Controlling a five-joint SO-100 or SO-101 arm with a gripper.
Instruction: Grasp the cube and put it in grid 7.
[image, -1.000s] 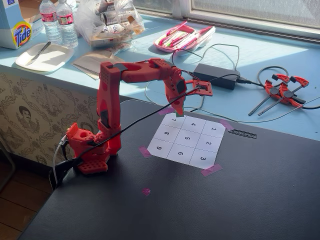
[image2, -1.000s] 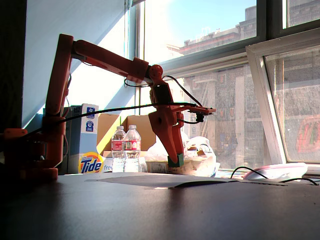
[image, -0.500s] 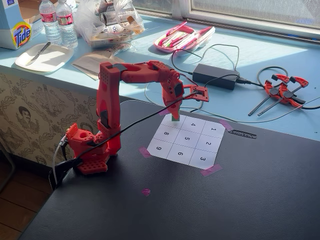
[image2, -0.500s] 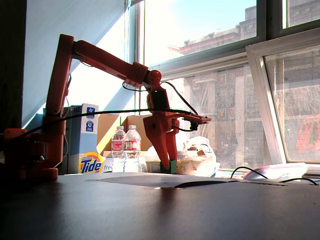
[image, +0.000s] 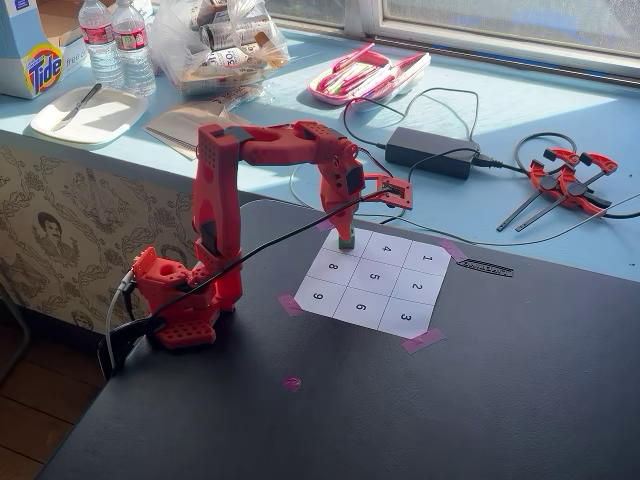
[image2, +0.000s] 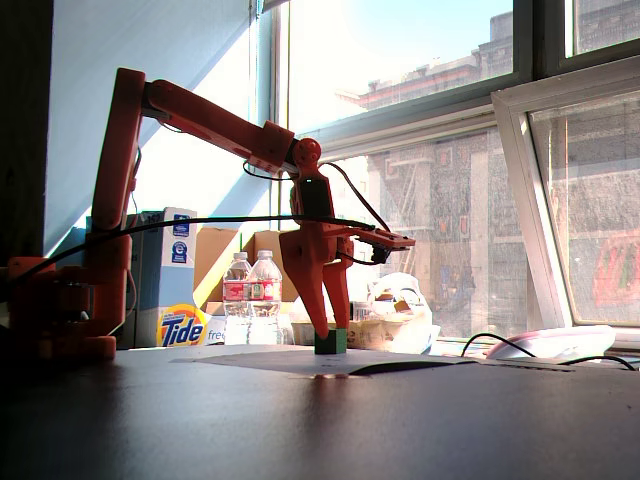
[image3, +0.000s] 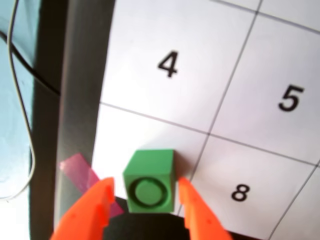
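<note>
Wrist view: pincer (image3: 145, 200) astride cube (image3: 149, 181)

Cube (image3: 149, 181) on grid 7 (image3: 125, 145), between the gripper (image3: 145, 197) fingers, square 4 (image3: 167, 65) beyond

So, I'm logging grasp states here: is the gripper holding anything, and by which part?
It cannot be told. The gripper straddles the cube, one finger along each side face, but narrow gaps seem to show. The cube rests on the grid.
</note>
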